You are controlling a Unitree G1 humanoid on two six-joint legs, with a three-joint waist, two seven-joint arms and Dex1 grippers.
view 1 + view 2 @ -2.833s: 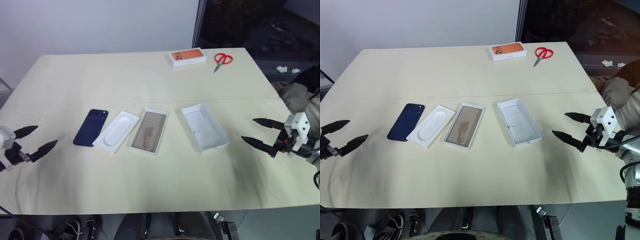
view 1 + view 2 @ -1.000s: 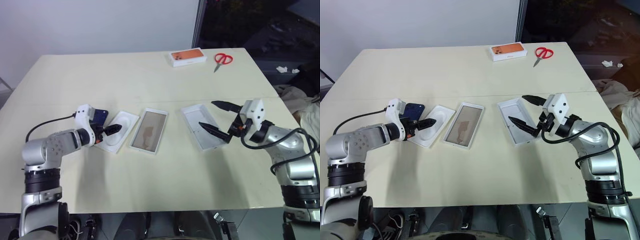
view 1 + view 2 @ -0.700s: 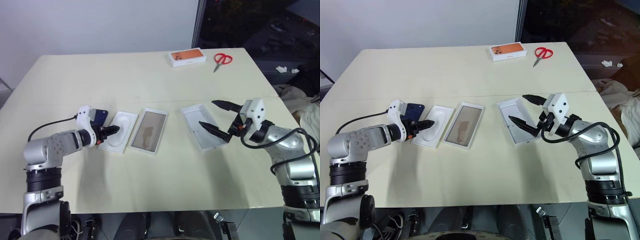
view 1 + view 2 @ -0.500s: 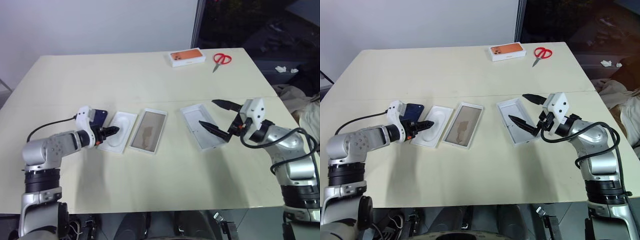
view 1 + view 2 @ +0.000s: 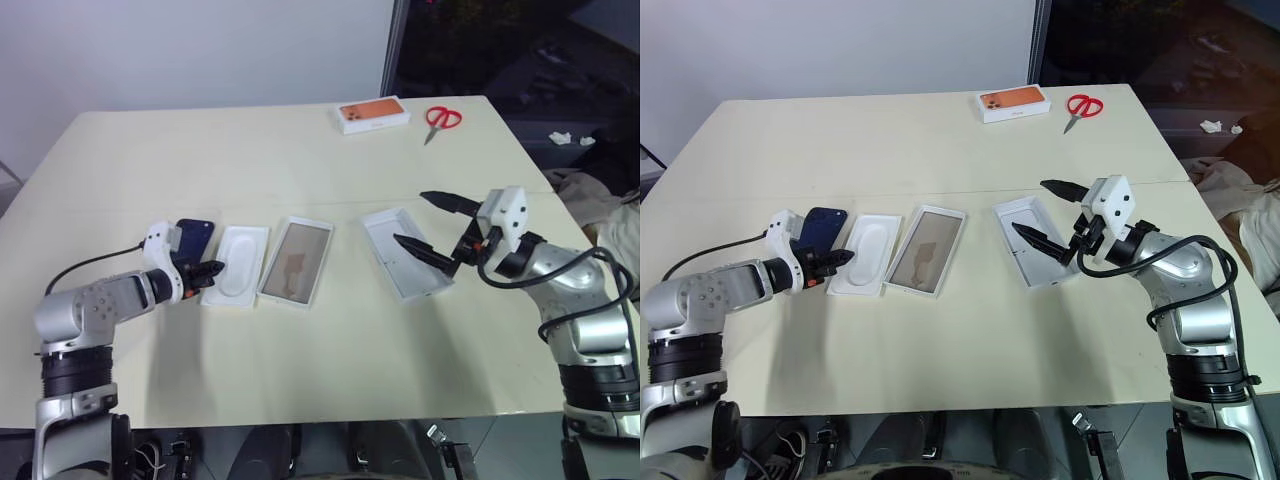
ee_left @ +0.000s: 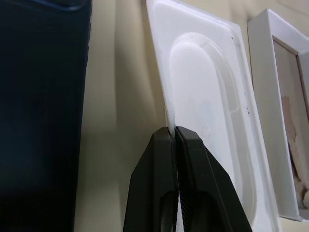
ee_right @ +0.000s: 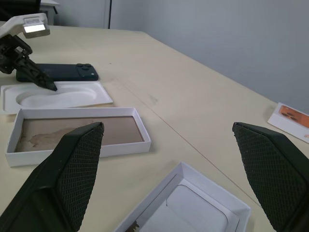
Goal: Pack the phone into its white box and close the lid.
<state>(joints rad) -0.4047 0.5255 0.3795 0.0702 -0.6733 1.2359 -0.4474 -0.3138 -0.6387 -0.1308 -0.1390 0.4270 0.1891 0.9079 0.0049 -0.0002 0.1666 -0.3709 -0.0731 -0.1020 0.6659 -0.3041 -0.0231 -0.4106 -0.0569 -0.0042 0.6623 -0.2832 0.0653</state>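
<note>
Closest to the camera, the left gripper's [image 6: 173, 133] two black fingers are pinched together on the thin edge of one white insert [image 5: 234, 279] with an oval recess. Just beside the insert, toward the robot's left, lies one dark navy phone [image 5: 820, 229], flat on the desk [image 5: 300, 180]. On the insert's other side sits the white box [image 5: 297, 276], one shallow tray with a brownish floor. The right gripper [image 5: 432, 228] hovers with fingers spread wide, holding nothing, over one upturned white lid [image 5: 406, 253]. At the desk's far edge rest one orange-topped box [image 5: 372, 114] and one pair of red-handled scissors [image 5: 441, 120]. No writing is legible.
</note>
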